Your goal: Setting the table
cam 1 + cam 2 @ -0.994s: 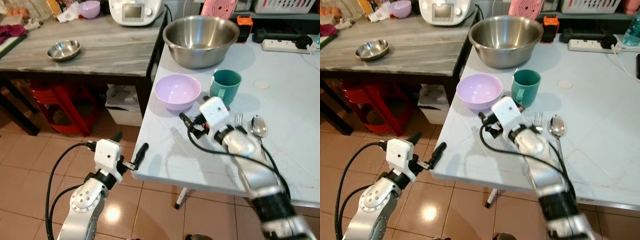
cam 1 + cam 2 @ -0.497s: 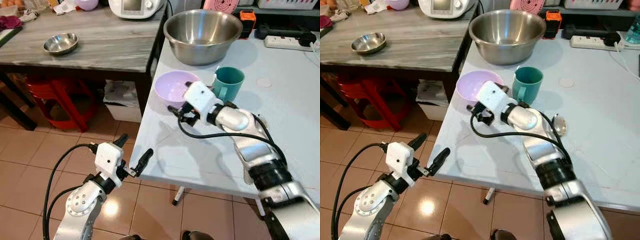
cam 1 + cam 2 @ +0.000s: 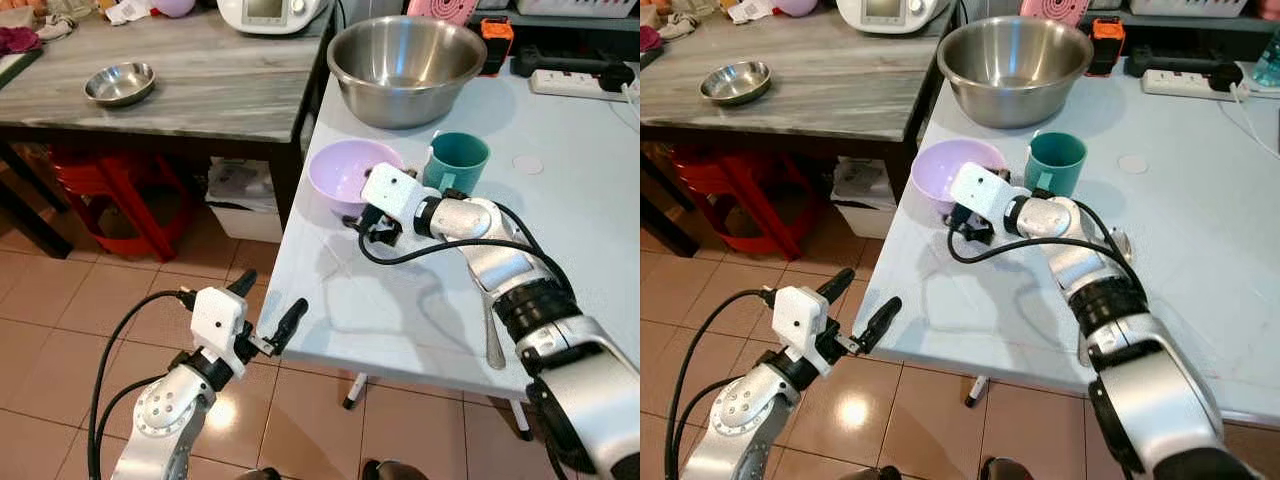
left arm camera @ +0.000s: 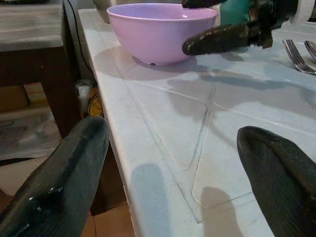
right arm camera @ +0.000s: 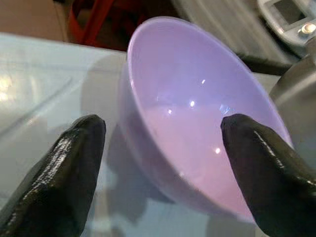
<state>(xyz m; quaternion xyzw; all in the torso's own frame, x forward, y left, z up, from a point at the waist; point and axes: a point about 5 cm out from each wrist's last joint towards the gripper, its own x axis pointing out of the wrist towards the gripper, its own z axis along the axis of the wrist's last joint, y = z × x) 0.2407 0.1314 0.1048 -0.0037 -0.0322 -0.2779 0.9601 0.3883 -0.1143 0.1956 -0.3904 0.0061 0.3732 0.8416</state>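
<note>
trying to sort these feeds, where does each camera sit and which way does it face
Left eye view: head camera looking down at the white table, both silver arms showing, right tool at the purple bowl.
Right eye view: the stereo twin, same scene, left tool open near the table edge.
Left wrist view: looks between its own black fingers across the tabletop.
Right wrist view: looks between its fingers into the bowl.
Shared: the bowl appears in every view.

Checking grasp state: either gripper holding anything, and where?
Nothing held. Right gripper open, straddling the lilac bowl's near rim; left gripper open at table edge.
</note>
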